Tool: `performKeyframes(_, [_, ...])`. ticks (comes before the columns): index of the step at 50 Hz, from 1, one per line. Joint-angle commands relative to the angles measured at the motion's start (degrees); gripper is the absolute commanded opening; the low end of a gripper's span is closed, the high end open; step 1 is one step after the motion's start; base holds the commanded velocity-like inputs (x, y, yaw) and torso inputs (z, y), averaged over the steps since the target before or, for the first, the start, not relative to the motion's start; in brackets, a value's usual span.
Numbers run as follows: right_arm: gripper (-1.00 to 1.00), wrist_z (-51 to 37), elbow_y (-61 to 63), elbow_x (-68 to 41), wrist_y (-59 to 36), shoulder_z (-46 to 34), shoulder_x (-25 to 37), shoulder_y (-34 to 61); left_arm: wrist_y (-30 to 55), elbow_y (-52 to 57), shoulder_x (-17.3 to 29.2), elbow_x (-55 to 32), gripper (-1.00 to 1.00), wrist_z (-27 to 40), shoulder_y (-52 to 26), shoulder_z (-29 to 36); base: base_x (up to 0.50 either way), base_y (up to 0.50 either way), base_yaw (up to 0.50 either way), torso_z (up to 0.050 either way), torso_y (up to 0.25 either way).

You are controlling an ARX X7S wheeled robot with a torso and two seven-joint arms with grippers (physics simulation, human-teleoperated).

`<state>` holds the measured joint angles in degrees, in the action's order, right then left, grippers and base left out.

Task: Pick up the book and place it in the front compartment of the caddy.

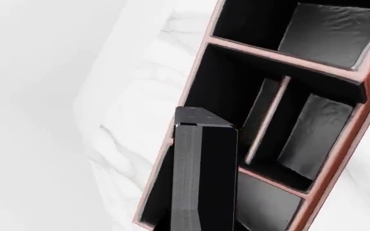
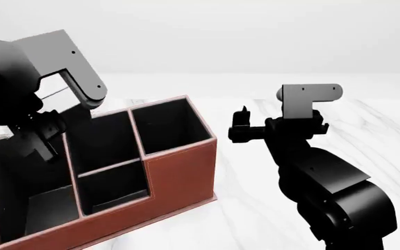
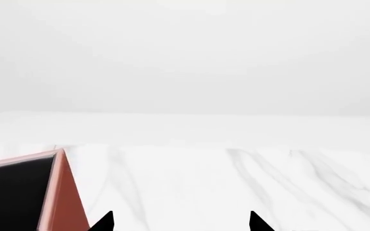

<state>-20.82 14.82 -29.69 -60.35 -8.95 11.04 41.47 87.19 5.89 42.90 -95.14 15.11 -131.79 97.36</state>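
Caddy [image 2: 179,172] on white marble worktop [image 2: 255,219], near left, its long compartment nearest the left edge. Left claw [image 2: 37,136] hangs over that long compartment; the left wrist view shows the book [image 1: 204,178] clamped in it, upright, lower end above the caddy's rim. Right claw [image 2: 240,125] further right, above bare worktop, tips spread apart, holding nothing.

Bright, even, diffuse render light; soft faint shadows, caddy [image 2: 179,172] pockets very dark, no blur or glare.
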Motion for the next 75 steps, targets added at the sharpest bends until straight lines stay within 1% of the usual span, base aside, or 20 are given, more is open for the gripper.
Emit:
performKeyframes(1, [1.00, -1.20, -2.24, 0.57, 0.98, -0.04, -0.62, 0.71, -6.79, -3.52, -6.05, 32.40, -1.00, -26.83, -2.21, 7.44, 0.00, 0.00, 0.00, 0.000, 0.000])
performKeyframes(3, [1.00, -1.37, -2.47, 0.69, 1.17, -0.13, -0.67, 0.72, -8.35, -5.26, -6.86, 33.94, -1.00, -28.28, -1.49, 7.69, 0.00, 0.00, 0.00, 0.000, 0.000])
performKeyframes(5, [1.00, -1.56, -2.34, 0.78, 1.25, -0.26, -0.61, 0.67, -11.80, -7.10, -7.99, 36.98, -1.00, -30.20, -1.09, 8.62, 0.00, 0.00, 0.00, 0.000, 0.000])
performKeyframes(11, [1.00, -2.22, -3.19, 1.20, 1.56, -0.49, -0.75, 1.17, -16.60, -11.71, -10.25, 41.63, -1.00, -33.37, 0.13, 9.91, 0.00, 0.00, 0.00, 0.000, 0.002])
performKeyframes(15, [1.00, -2.39, -3.42, 1.13, 1.51, -0.64, -0.81, 1.25, -18.46, -13.74, -11.10, 42.96, -1.00, -34.35, 1.92, 10.41, 0.00, 0.00, 0.00, 0.000, 0.002])
performKeyframes(16, [1.00, -2.44, -3.45, 1.07, 1.44, -0.62, -0.82, 1.36, -19.24, -14.10, -11.42, 44.08, -1.00, -34.94, 2.08, 11.38, 0.00, 0.00, 0.00, 0.000, 0.000])
performKeyframes(26, [1.00, -2.94, -5.06, 1.24, 2.28, -0.58, -1.10, 1.86, -25.36, -19.03, -14.40, 46.12, -1.00, -36.26, 5.55, 9.89, 0.00, 0.00, 0.00, 0.000, 0.001])
performKeyframes(32, [1.00, -3.06, -5.75, 1.51, 2.64, -1.08, -0.86, 1.76, -26.38, -20.49, -15.54, 45.86, -1.00, -36.81, 6.82, 9.02, 0.00, 0.00, 0.00, 0.000, 0.002])
performKeyframes(61, [1.00, -3.47, -5.93, 1.03, 3.56, -1.97, -0.26, 1.43, -25.89, -20.53, -15.34, 46.50, -1.00, -37.15, 7.39, 8.65, 0.00, 0.00, 0.00, 0.001, 0.001])
performKeyframes(63, [1.00, -3.83, -6.00, 1.70, 4.02, -2.60, -0.12, 1.37, -26.36, -20.58, -15.50, 46.10, -1.00, -39.56, 7.83, 9.30, 0.00, 0.00, 0.00, 0.000, 0.000])
performKeyframes(64, [1.00, -3.87, -6.13, 1.70, 4.04, -2.62, -0.14, 1.36, -25.94, -21.35, -15.57, 43.76, -1.00, -41.08, 8.96, 8.11, 0.00, 0.00, 0.00, 0.000, 0.000])
performKeyframes(65, [1.00, -3.89, -6.18, 1.72, 4.15, -2.65, -0.14, 1.33, -26.22, -20.93, -15.73, 44.13, -1.00, -42.59, 9.04, 9.19, 0.00, 0.00, 0.00, 0.000, 0.010])
performKeyframes(67, [1.00, -3.88, -6.33, 1.62, 4.15, -2.65, -0.12, 1.31, -25.00, -21.64, -15.95, 42.75, -1.00, -44.64, 9.12, 9.25, 0.00, 0.00, 0.00, 0.000, 0.000])
performKeyframes(75, [1.00, -3.91, -6.63, 1.49, 4.31, -2.96, 0.03, 1.25, -23.30, -21.36, -15.81, 40.93, -1.00, -48.06, 8.82, 9.60, 0.00, 0.00, 0.00, 0.000, 0.001])
